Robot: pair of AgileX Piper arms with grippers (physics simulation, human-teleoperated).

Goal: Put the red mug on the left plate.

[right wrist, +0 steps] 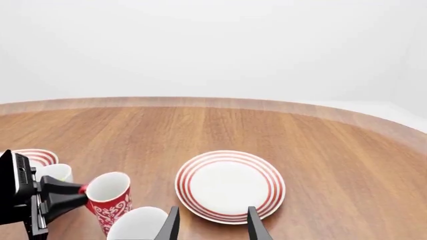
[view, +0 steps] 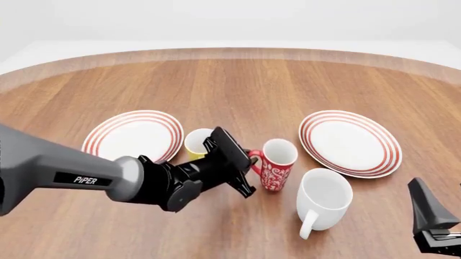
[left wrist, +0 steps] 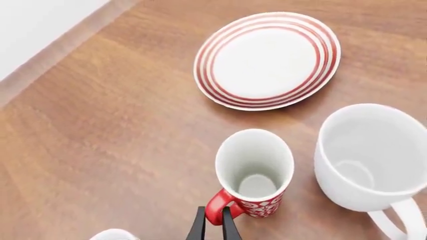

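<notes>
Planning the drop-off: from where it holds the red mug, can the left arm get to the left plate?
Probably yes. The left gripper is shut on the red mug's handle; the left plate lies bare nearby. Only the yellow mug stands between, so lift over it.

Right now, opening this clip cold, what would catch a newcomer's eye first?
The left gripper draws the eye first: its jaws are closed on the handle of the red mug, which stands mid-table between the yellow mug and the white mug. Next come the two red-ringed plates, the left plate and its twin, each to one side. The right gripper hangs open at the near right.
</notes>
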